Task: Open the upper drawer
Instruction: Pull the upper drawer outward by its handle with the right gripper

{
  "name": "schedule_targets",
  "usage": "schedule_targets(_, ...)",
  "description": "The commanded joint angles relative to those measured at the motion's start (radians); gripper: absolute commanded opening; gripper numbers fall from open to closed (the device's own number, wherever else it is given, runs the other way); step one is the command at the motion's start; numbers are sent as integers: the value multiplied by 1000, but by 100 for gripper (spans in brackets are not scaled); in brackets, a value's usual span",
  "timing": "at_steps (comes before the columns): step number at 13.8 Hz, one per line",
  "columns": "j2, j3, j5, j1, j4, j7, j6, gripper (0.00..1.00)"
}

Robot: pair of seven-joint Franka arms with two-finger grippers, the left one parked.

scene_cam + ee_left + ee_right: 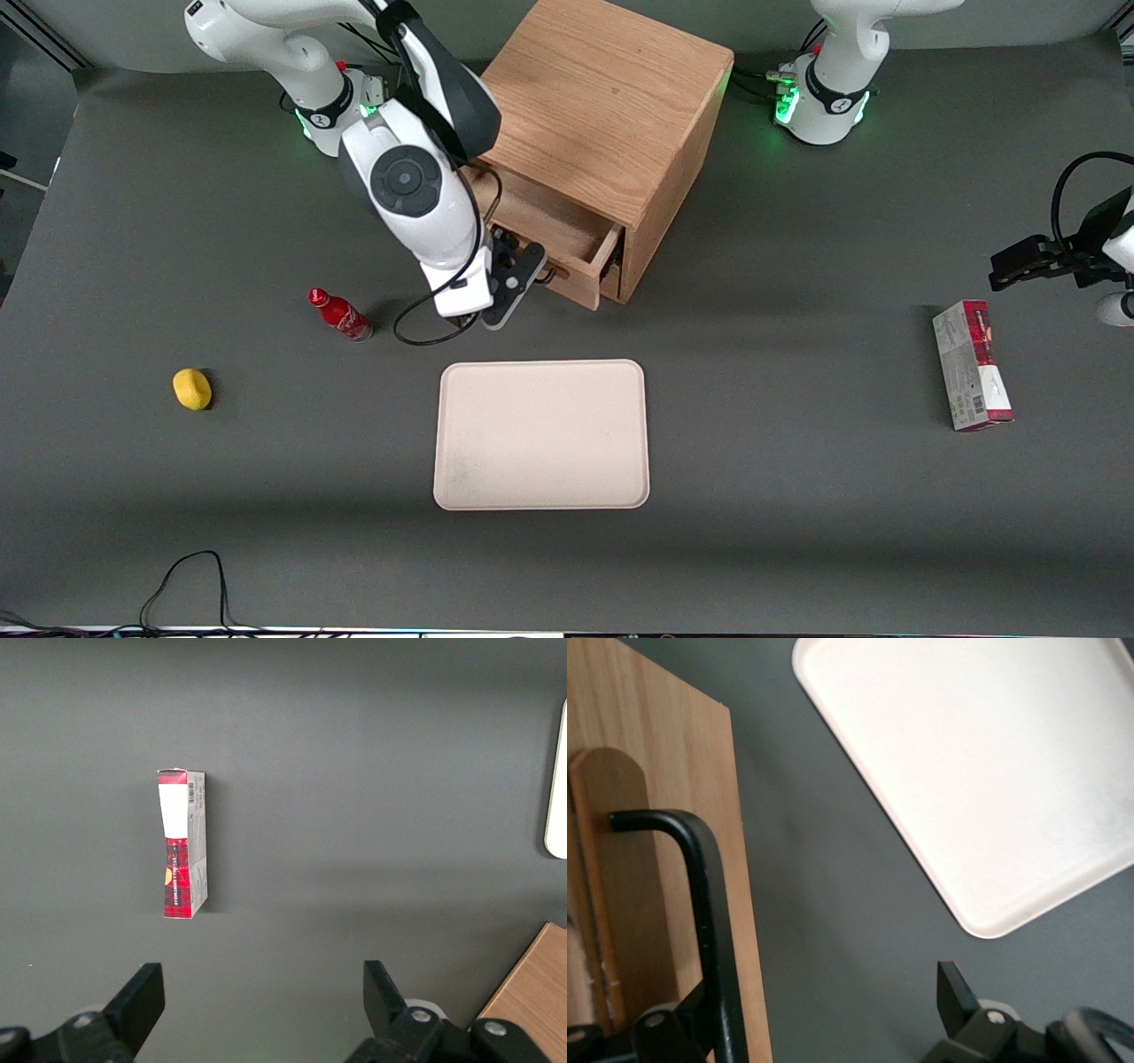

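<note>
The wooden cabinet [602,106] stands at the back middle of the table. Its upper drawer [567,232] is pulled partly out, so its inside shows from above. My right gripper [523,266] is right in front of the drawer front, at the thin black wire handle [551,273]. In the right wrist view the gripper [824,997] is open, with its fingers wide apart. The handle [709,904] runs along the oak drawer front [656,815], close beside one finger [678,1023]. The other finger [954,992] hangs over bare table. The lower drawer is mostly hidden under the upper one.
A beige tray [540,434] lies nearer the front camera than the cabinet and shows in the right wrist view [983,771]. A red bottle [339,315] and a yellow fruit [192,388] lie toward the working arm's end. A red and grey box [972,365] lies toward the parked arm's end.
</note>
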Motion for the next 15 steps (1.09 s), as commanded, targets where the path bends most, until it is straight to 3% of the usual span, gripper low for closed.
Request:
schedule_targets(1,63,1,20,-32,100,-53,-54,100)
schedule_targets(15,168,1,20,-187,259,-156,-131,100)
